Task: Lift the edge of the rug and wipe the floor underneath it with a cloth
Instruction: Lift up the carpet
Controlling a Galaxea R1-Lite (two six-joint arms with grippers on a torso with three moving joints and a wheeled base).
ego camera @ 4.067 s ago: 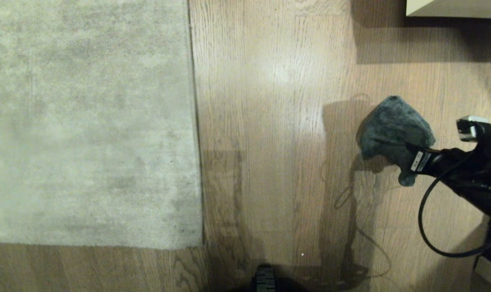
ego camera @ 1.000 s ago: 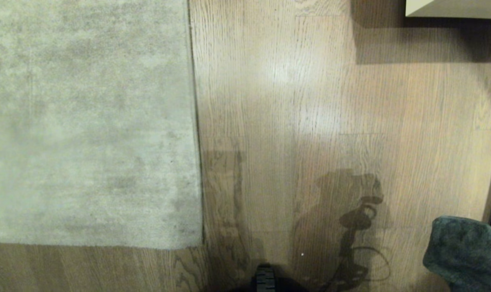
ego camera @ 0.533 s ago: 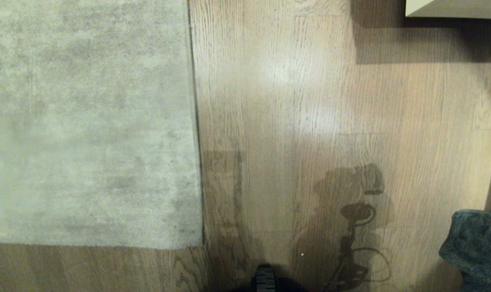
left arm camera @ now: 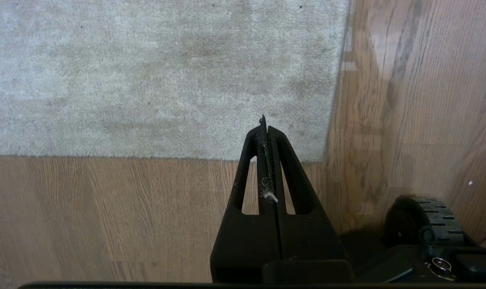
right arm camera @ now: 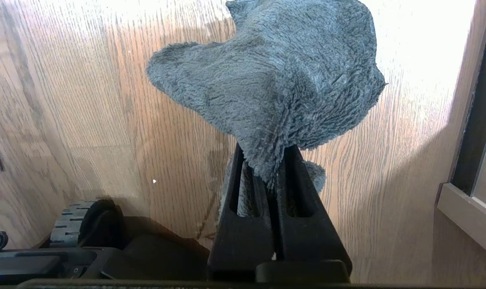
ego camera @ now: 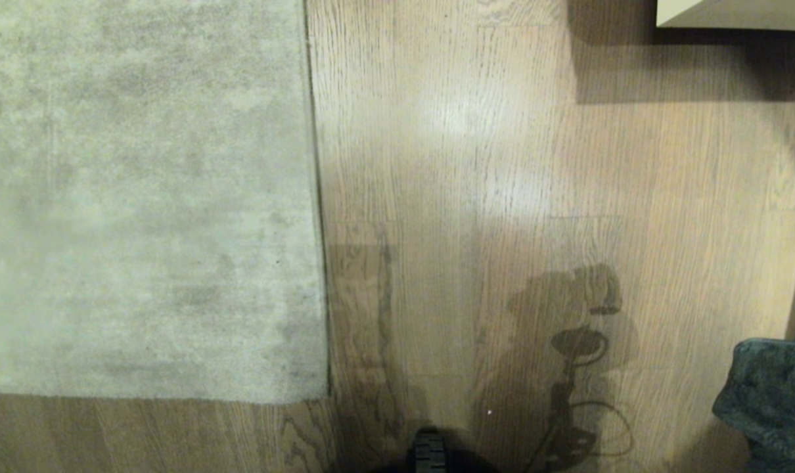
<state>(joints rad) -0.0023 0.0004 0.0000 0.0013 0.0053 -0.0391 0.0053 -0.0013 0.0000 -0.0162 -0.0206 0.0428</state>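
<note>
- The large pale beige-grey short-pile rug (ego camera: pixel 141 197), mottled with darker patches, lies flat at the left, its thin bound right edge and its near corner down on the boards. It sits exactly as it did four seconds ago, so nothing of it is raised at this moment.
- The left gripper (left arm camera: pixel 264 124) hangs above that near corner of the rug, its black fingers pressed together with only a wisp of pale lint between them, holding nothing. It is out of the head view.
- The light brown wood-grain plank floor (ego camera: pixel 476 197) runs down the middle with a slight sheen; the arm's shadow on it has slid from mid-floor toward the near edge.
- The small dark grey-teal fuzzy cloth (ego camera: pixel 769 401) now shows only at the near right corner of the floor, well apart from the rug. Four seconds ago it hung farther out over the boards on a plainly visible arm; in the last half second it has scarcely shifted.
- The right gripper (right arm camera: pixel 267 168) is clamped on a lower fold of the cloth, which is bunched above its tips.
- I judge the right arm has drawn back to rest with the cloth in hand: either wiping is finished and the rug laid back, or it has yet to begin.
</note>
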